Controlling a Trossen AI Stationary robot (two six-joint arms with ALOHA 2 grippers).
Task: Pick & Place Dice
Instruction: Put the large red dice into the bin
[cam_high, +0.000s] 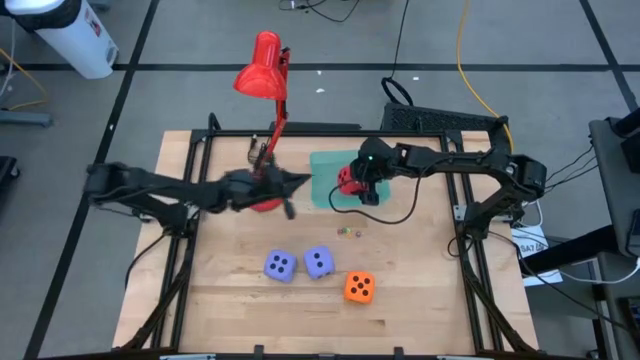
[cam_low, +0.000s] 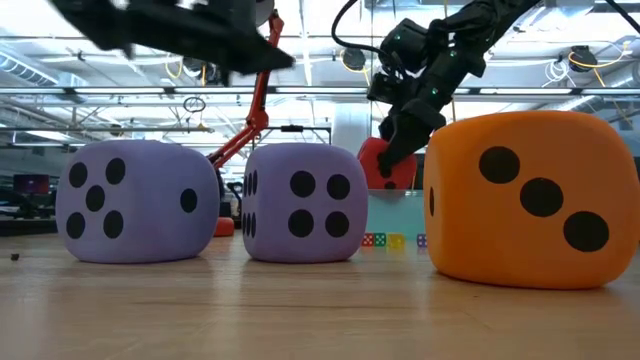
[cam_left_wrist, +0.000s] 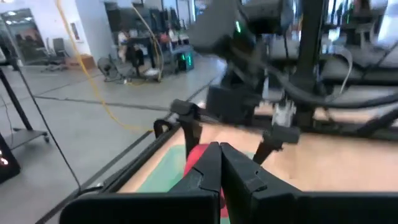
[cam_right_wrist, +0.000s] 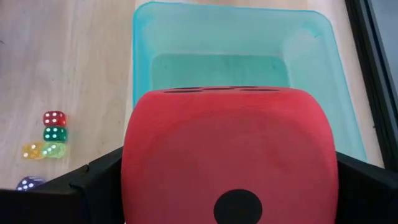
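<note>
Right tool (cam_right_wrist: 224, 186): I grip the red die (cam_right_wrist: 229, 149) between my two fingers, holding it above the middle of the turquoise bin (cam_right_wrist: 149, 37).
Left tool (cam_left_wrist: 217, 171): fingers pressed together, carrying nothing; it hangs over the surface near the red desk lamp (cam_high: 262, 75), left of the bin.
Step in hand: carrying the red die over the bin to drop it in, as I judge it.
Doing it well: I should stay over the bin's middle until I let go; soft foam may bounce off a rim. Release low, and spread the fingers evenly so the die does not tip sideways.
Other dice: two lavender dice (cam_high: 281, 266) (cam_high: 319, 262) and the orange die (cam_high: 360, 288) sit in a row at the front of the surface (cam_high: 420, 280), well apart from the bin.
Right wrist view only: the bin is empty, and tiny coloured dice (cam_right_wrist: 55, 118) lie just beside it.
Low view only: pip faces of the front dice; the bin is mostly hidden behind them.
</note>
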